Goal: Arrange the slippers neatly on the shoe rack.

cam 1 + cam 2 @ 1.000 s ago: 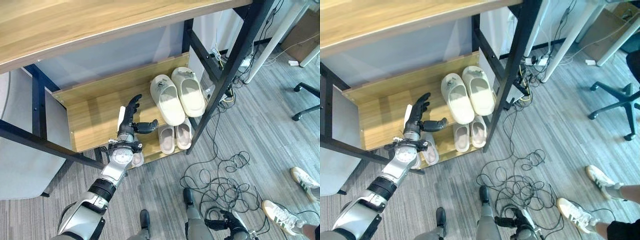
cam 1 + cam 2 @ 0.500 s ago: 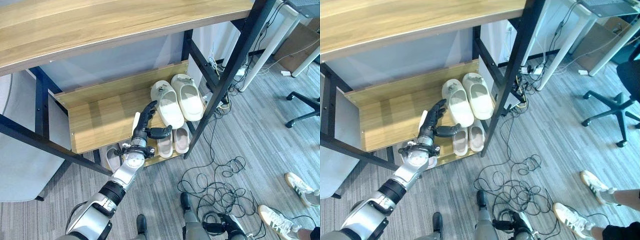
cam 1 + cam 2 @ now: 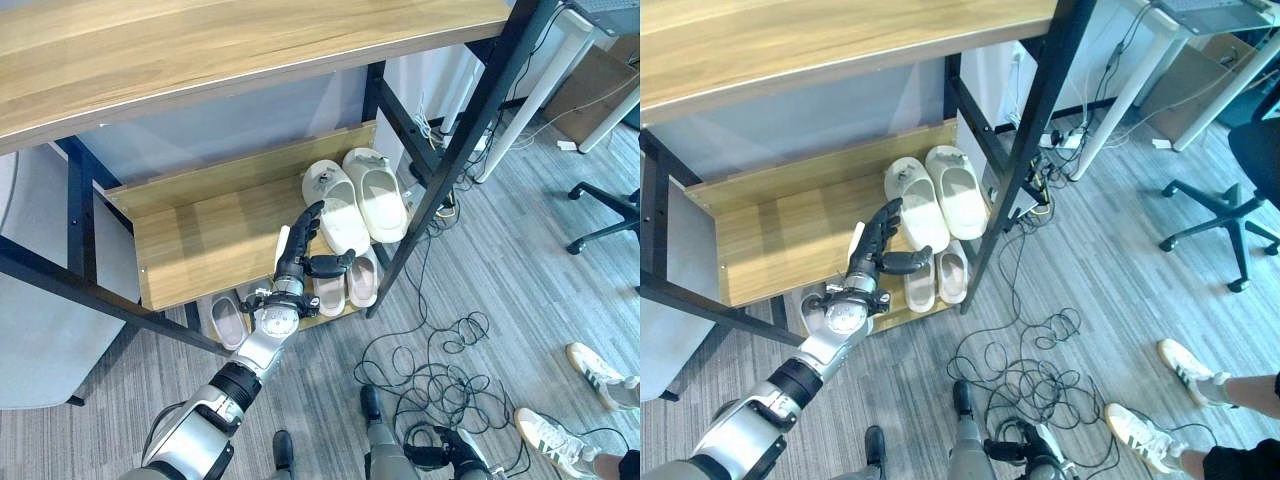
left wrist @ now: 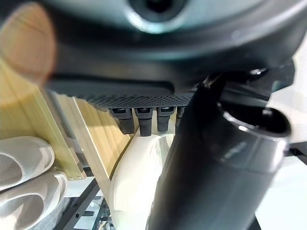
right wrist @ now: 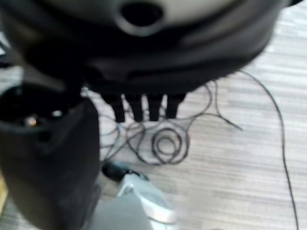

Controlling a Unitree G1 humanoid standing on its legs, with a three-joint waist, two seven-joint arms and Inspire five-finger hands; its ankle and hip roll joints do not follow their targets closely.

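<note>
1. The shoe rack (image 3: 200,225) has a black metal frame and light wooden shelves.
2. A cream pair of slippers (image 3: 357,203) lies side by side at the right end of the middle shelf.
3. On the lower shelf beneath, a smaller pale pair (image 3: 350,283) lies at the right, and another pale slipper (image 3: 228,318) shows further left.
4. The left hand (image 3: 300,252) reaches over the middle shelf with fingers straight and thumb spread, fingertips just beside the left cream slipper.
5. The right hand (image 3: 445,455) hangs low over the grey floor (image 3: 500,260).
6. A person's white sneakers (image 3: 575,400) stand at the near right, and an office chair base (image 3: 605,212) is at the right edge.
</note>
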